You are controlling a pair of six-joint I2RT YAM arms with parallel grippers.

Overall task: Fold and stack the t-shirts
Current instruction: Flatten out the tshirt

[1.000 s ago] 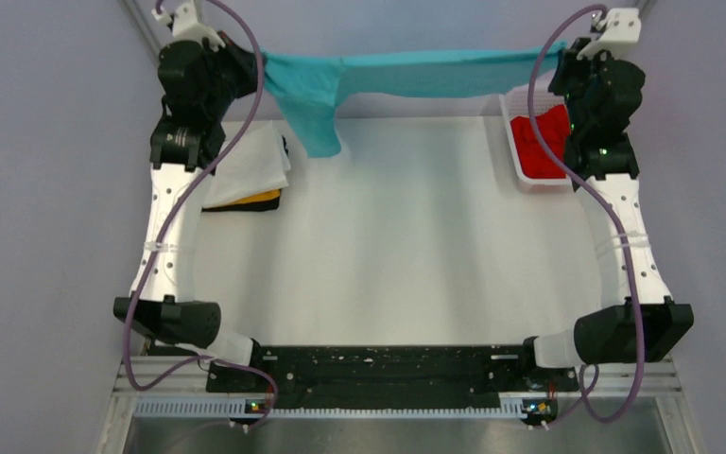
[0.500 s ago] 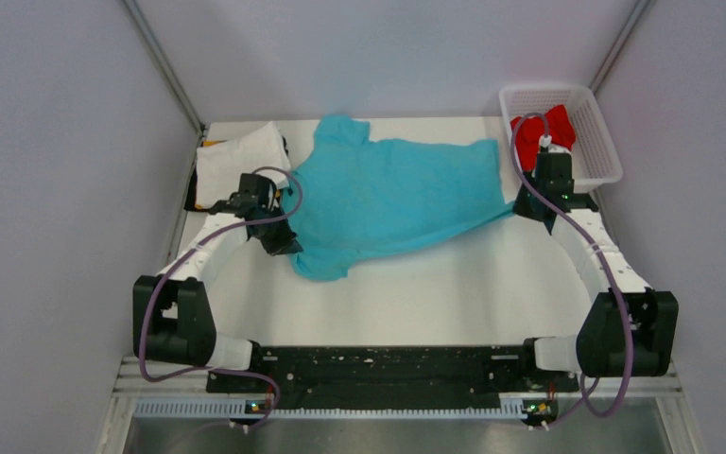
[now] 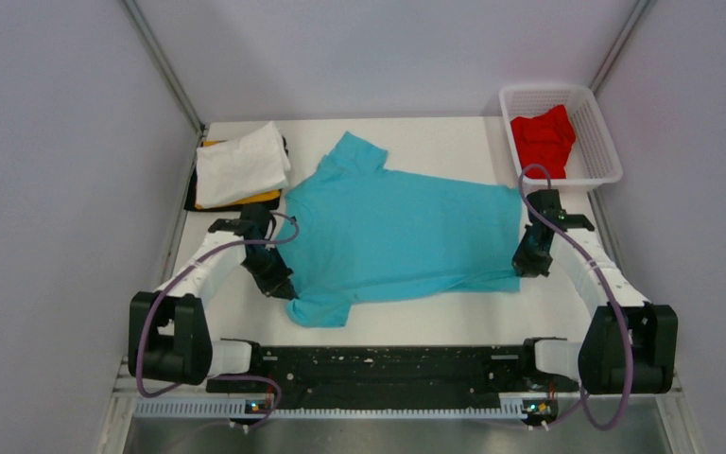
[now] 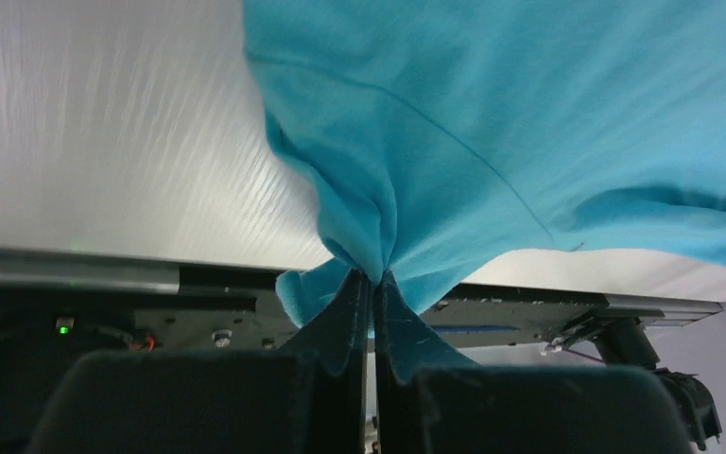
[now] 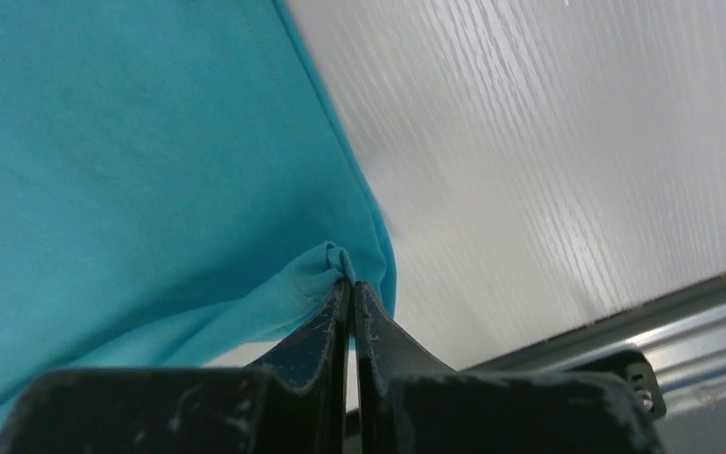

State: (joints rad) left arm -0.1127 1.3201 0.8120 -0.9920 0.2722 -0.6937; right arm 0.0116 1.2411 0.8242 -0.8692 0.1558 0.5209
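The left claw (image 4: 375,276) is pressed together on a gathered bunch of the turquoise shirt (image 3: 397,232), near its near sleeve. The cloth fans out from the tips in tight creases. The right claw (image 5: 350,281) pinches a small nub at the hem corner. Between the two claws the shirt lies spread on the table (image 3: 435,317), slightly askew, its collar away beyond the left claw.

The likeliest trouble is the right claw's hold. Only a thin fold sits at the very tips, so a lift or a pull across the table could tug it free and let that corner drop. It may hold both layers of the hem or just one; the wrist view does not settle this. If it holds one, the fold would come out lopsided. The left claw's bunched grip could carry its creases into the fold.

Just beyond the left claw, and to its outer side, sits the stack: a white shirt (image 3: 241,163) over a yellow-orange shirt (image 3: 260,199) and a black shirt (image 3: 192,194). A wide swing of that arm could clip it. Well beyond the right claw, a red shirt (image 3: 544,140) waits in the basket (image 3: 608,156), clear of the work.
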